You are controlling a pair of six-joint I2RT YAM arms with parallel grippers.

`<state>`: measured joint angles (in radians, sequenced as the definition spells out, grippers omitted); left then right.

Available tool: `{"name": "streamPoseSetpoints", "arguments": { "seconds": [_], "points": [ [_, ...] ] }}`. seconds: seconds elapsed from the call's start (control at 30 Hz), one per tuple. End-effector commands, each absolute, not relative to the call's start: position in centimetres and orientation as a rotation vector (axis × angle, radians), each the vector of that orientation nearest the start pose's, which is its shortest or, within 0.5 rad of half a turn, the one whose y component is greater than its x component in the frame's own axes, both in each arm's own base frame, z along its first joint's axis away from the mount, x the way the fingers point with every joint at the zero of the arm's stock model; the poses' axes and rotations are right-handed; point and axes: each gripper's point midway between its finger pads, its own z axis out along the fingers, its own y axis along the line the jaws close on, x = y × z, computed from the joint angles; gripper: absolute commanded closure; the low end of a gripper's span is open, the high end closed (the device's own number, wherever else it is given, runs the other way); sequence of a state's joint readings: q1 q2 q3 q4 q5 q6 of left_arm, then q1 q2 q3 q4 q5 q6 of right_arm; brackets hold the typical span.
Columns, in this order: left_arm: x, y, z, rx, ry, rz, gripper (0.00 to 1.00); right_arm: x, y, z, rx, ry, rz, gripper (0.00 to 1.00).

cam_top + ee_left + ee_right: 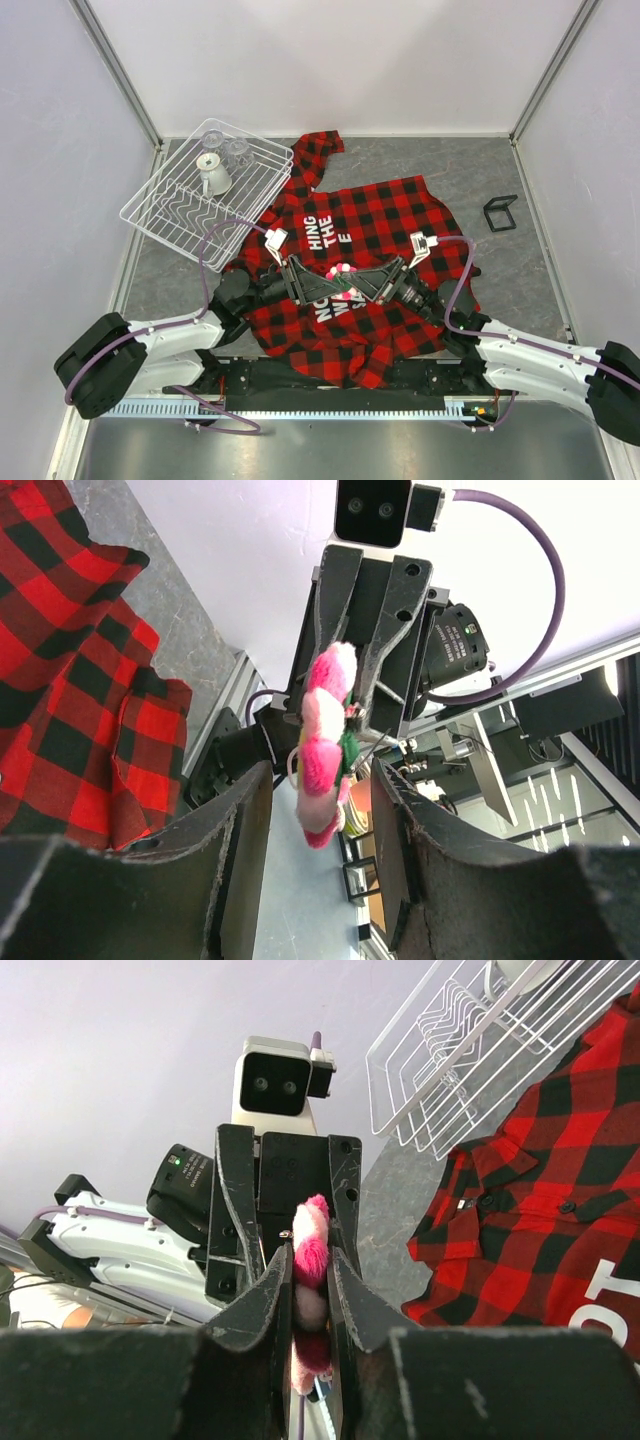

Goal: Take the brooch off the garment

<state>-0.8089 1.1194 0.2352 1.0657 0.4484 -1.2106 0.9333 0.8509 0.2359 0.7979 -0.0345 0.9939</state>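
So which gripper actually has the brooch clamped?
The right gripper: it is shut tight on the brooch. The left gripper is open, one finger on either side of it.

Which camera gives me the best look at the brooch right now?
Left wrist: the brooch sits in open view, pink petals and green showing. Right wrist hides most of it between the fingers of the right claw. Top external shows only a small pink spot.
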Motion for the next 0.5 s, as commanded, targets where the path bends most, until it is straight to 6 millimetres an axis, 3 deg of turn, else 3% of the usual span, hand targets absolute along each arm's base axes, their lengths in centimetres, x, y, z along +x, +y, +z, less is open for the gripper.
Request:
{"name": "streamPoseSetpoints", "arguments": {
  "seconds": [0.0,0.47],
  "points": [
    [14.53,-31.03,25.45,0.111,1.612,-1.944,0.50,16.23,28.95,24.62,-0.007,1.568,1.566,1.00],
    [14.20,-30.92,25.39,0.119,1.609,-1.958,0.57,16.05,29.09,24.55,0.001,1.576,1.554,1.00]
  ]
}}
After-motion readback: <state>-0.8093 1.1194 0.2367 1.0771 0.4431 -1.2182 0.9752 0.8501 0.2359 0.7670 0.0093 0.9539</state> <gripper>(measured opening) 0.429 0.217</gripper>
